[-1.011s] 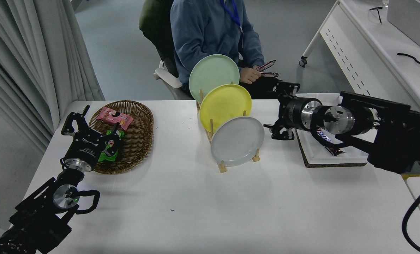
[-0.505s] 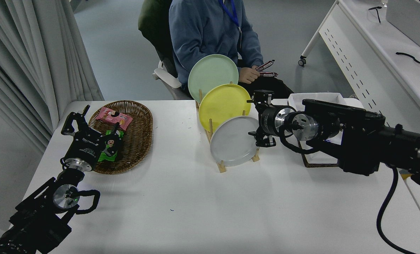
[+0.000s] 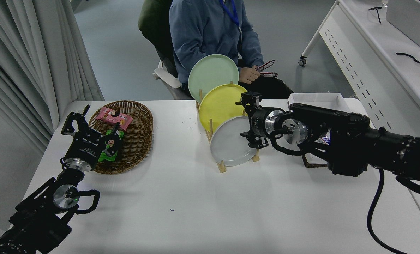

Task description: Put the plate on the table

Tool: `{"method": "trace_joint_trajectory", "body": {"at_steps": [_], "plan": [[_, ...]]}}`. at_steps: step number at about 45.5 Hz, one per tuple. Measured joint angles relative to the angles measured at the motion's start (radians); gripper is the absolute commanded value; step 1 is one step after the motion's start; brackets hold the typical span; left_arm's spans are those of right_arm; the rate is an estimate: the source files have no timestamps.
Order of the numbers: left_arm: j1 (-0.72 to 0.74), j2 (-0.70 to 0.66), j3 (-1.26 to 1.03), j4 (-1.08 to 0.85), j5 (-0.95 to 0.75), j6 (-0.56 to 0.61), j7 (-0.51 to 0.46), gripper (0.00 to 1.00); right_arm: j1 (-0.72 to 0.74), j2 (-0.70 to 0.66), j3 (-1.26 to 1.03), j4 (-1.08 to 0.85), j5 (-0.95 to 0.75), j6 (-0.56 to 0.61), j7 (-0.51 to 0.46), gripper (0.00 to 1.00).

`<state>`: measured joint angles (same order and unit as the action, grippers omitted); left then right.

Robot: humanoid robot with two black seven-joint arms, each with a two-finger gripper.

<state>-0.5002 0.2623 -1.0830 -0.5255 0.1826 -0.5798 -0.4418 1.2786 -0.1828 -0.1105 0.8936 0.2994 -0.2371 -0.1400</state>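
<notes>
The grey plate (image 3: 231,144) stands on edge in the front slot of the wooden rack (image 3: 221,165) on the table (image 3: 203,204), face toward the camera, with the yellow plate (image 3: 220,104) directly behind it. The right gripper (image 3: 249,121), fingers spread and holding nothing, has advanced leftward to the plate's right rim. The left gripper (image 3: 76,118) is parked by the wicker basket (image 3: 136,141), fingers apart.

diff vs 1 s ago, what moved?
Right gripper swept left from over the white tray to the grey plate's right rim, fingers open around it; not clearly gripping. Plate, yellow plate and green plate still upright in the rack. Left gripper stayed parked by the basket.
</notes>
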Motion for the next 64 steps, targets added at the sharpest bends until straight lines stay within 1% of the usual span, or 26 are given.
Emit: {"method": "trace_joint_trajectory", "body": {"at_steps": [13,24,26,34,41,47,52,57,60,64], "plan": [[0.000,0.000,0.000,0.000,0.000,0.000,0.000,1.00,-0.002,0.018,0.006,-0.032,0.006,0.005,-0.003,1.00],[0.000,0.000,0.000,0.000,0.000,0.000,0.000,1.00,0.002,0.045,0.001,-0.085,0.046,0.005,-0.036,1.00],[0.000,0.000,0.000,0.000,0.000,0.000,0.000,1.00,0.003,0.051,0.004,-0.092,0.053,0.005,-0.045,0.96],[0.000,0.000,0.000,-0.001,0.000,0.000,0.000,1.00,0.008,0.061,0.007,-0.102,0.071,0.005,-0.057,0.89],[0.000,0.000,0.000,0.000,0.000,0.000,0.000,1.00,0.015,0.065,0.008,-0.107,0.079,0.005,-0.070,0.80],[0.000,0.000,0.000,0.000,0.000,0.000,0.000,1.00,0.021,0.066,0.009,-0.109,0.082,0.006,-0.081,0.78],[0.000,0.000,0.000,0.000,0.000,0.000,0.000,1.00,0.027,0.067,0.009,-0.110,0.083,0.006,-0.087,0.73],[0.000,0.000,0.000,0.000,0.000,0.000,0.000,1.00,0.030,0.067,0.009,-0.111,0.083,0.006,-0.090,0.64],[0.000,0.000,0.000,0.000,0.000,0.000,0.000,1.00,0.031,0.067,0.009,-0.112,0.083,0.006,-0.092,0.63],[0.000,0.000,0.000,0.000,0.000,0.000,0.000,1.00,0.032,0.068,0.009,-0.112,0.083,0.006,-0.093,0.60]]}}
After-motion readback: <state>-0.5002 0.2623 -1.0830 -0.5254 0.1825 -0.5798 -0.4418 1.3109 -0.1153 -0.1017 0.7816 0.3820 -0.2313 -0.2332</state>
